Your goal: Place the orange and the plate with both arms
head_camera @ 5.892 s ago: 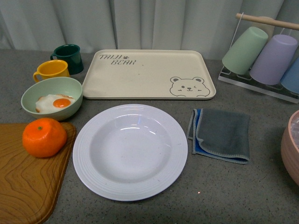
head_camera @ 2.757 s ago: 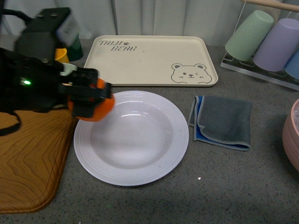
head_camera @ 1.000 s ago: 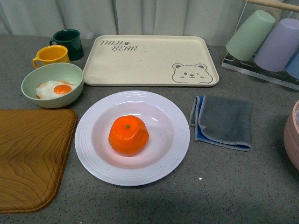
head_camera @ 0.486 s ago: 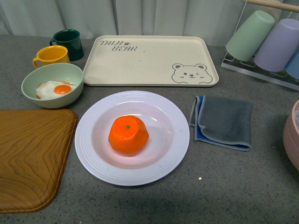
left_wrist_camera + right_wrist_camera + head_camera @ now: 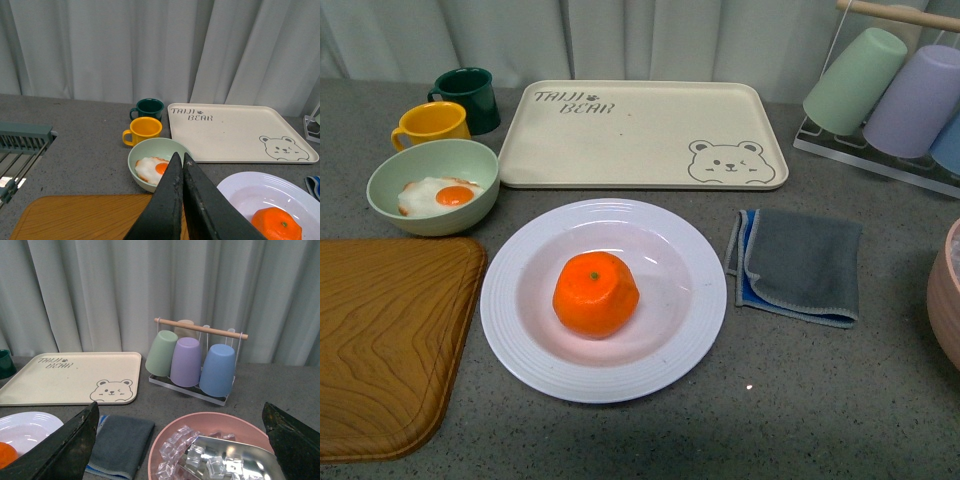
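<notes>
The left gripper [image 5: 180,158] hangs raised above the table, its two dark fingers [image 5: 170,200] pressed together along their length with nothing between them. In the left wrist view its tips point toward a pale green round bowl [image 5: 145,184] holding a fried egg [image 5: 151,168], with a brown wooden board [image 5: 80,217] beneath the arm. The right gripper [image 5: 180,410] is spread wide, its black fingers [image 5: 62,450] sitting at opposite edges of the right wrist view and gripping nothing; it hovers over a pink round bowl [image 5: 210,415] of ice cubes [image 5: 200,457]. Neither arm shows in the front view.

The bright, slightly lumpy orange fruit [image 5: 596,294] sits in the well of the large round white plate [image 5: 500,300], stem dot facing up, roughly at the centre and touching only the plate. The plate has a wide ridged rim and lies flat on the grey speckled tabletop [image 5: 820,400], between the wooden board on the left and a folded grey cloth [image 5: 798,262] with a blue layer under it on the right. Just behind the plate lies a beige rectangular tray [image 5: 640,135] printed with a bear face. A yellow mug [image 5: 430,122] and a dark green mug [image 5: 470,95] stand behind the green bowl. At the far right, a wire rack [image 5: 200,330] holds pastel green, purple and blue cups upside down.
</notes>
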